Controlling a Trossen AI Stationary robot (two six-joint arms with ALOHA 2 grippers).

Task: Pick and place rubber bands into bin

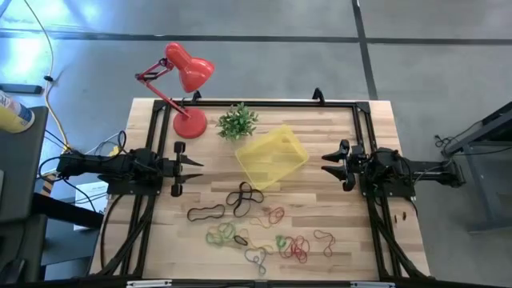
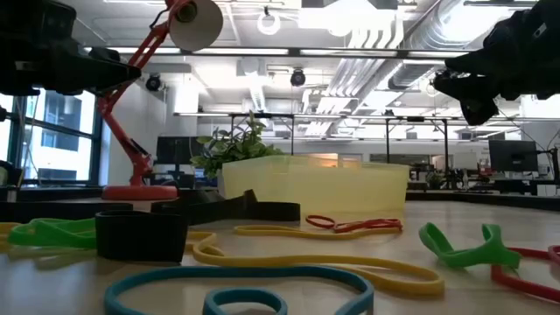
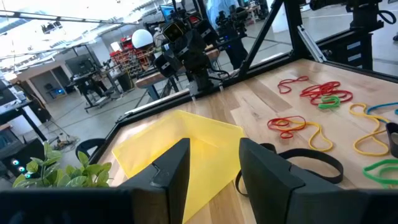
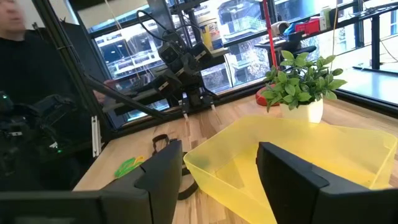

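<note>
With both arms waiting on each side of the bin [image 1: 272, 156] and nothing held, left gripper [image 1: 195, 166] fingers partly apart, right gripper [image 1: 327, 158] fingers half apart, we should lower one onto the rubber bands [image 1: 256, 228] scattered just in front of the bin and pinch one loop only.

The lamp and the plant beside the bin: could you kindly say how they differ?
The lamp is red and tall, with a jointed arm leaning over a round base; the plant is green, low and bushy. The lamp stands at the table's far-left corner, the plant nearer the bin. Both stand upright on the table.
</note>
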